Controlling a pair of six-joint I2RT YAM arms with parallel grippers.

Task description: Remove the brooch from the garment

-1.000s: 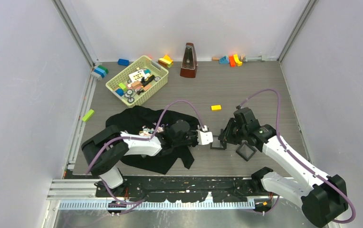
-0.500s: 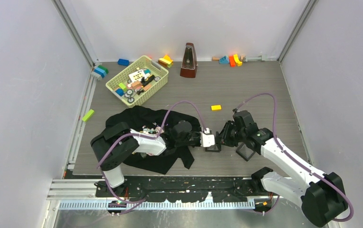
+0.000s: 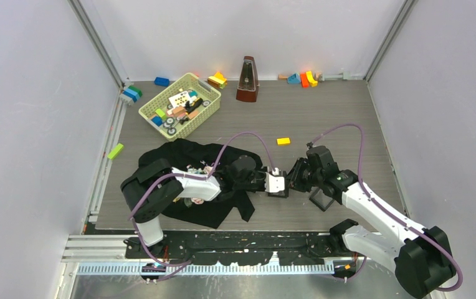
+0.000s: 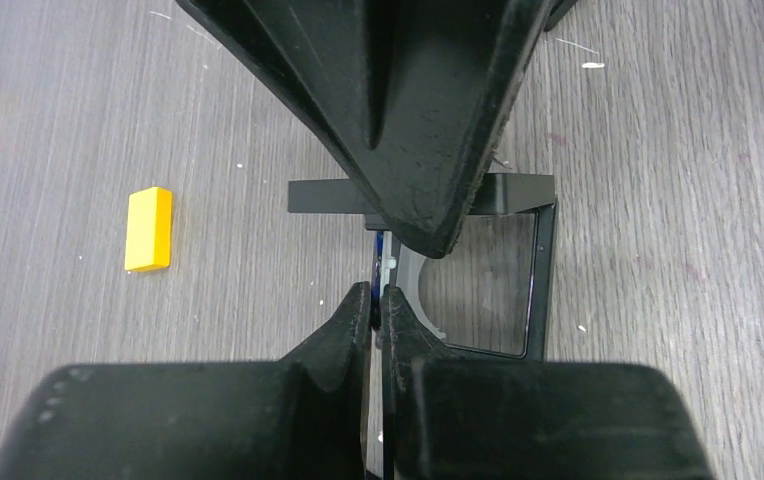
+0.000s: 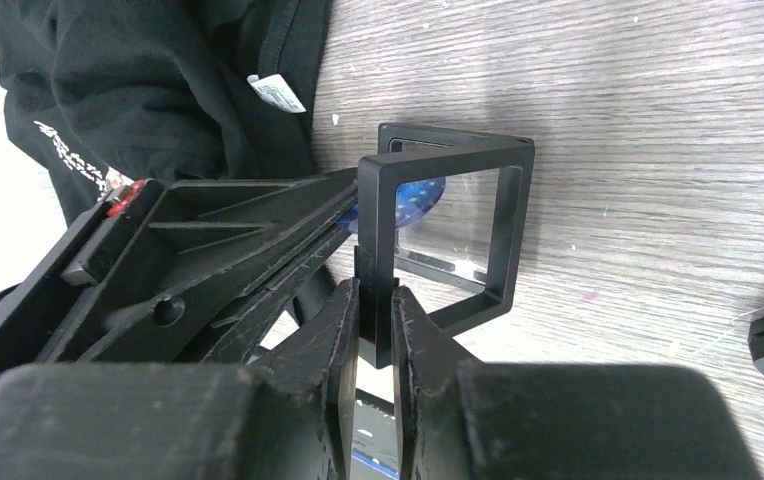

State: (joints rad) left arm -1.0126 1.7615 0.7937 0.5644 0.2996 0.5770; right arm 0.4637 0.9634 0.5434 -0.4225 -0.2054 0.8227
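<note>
Left gripper (image 4: 377,297) jaws pinched the brooch (image 5: 416,198), which was mostly hidden behind the black frame (image 5: 511,225). Right gripper (image 5: 376,292) jaws clamped that frame's edge.

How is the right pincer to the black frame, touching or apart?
Touching. The right wrist view shows the right pincer shut on one edge of the black frame.

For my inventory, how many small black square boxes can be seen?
2. One box stands open, its frame pinched by the right gripper; the other box lies just right of it. More may be hidden.
</note>
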